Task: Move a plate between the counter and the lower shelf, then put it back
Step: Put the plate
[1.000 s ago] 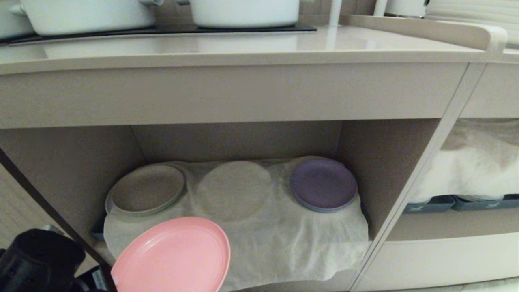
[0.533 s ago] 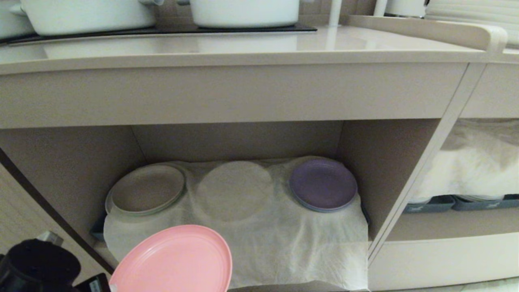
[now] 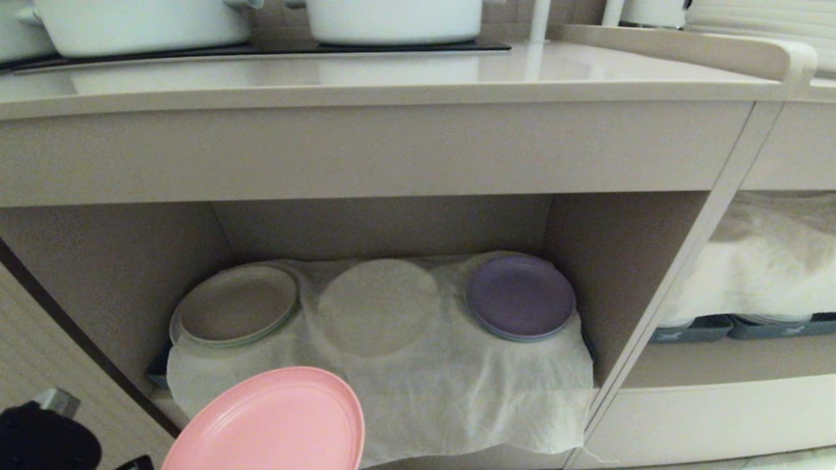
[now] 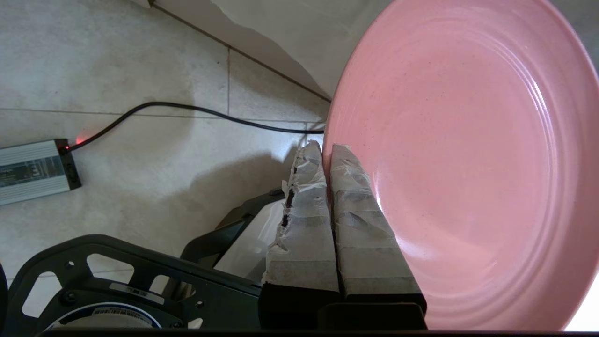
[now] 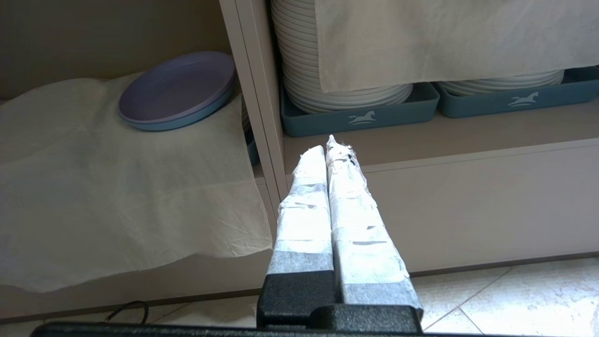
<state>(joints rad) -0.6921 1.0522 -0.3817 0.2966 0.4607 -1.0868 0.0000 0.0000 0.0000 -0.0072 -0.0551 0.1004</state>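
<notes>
1. The left gripper point(image 4: 326, 152) is pinching the plate point(image 3: 264, 421) by its rim, taped fingers clamped together.
2. In the head view the plate is hanging at 7 o'clock, outside the lower shelf point(image 3: 457, 391), the counter point(image 3: 392, 78) lying towards 12 o'clock.
3. The right gripper point(image 5: 330, 147) is idling, fingers pressed together on nothing.

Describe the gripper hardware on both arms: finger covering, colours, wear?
Left gripper and right gripper match: two long tapering fingers wrapped in whitish tape, on black bases. The tape is torn and frayed at the tips, more so on the left. The left arm's housing is black.
</notes>
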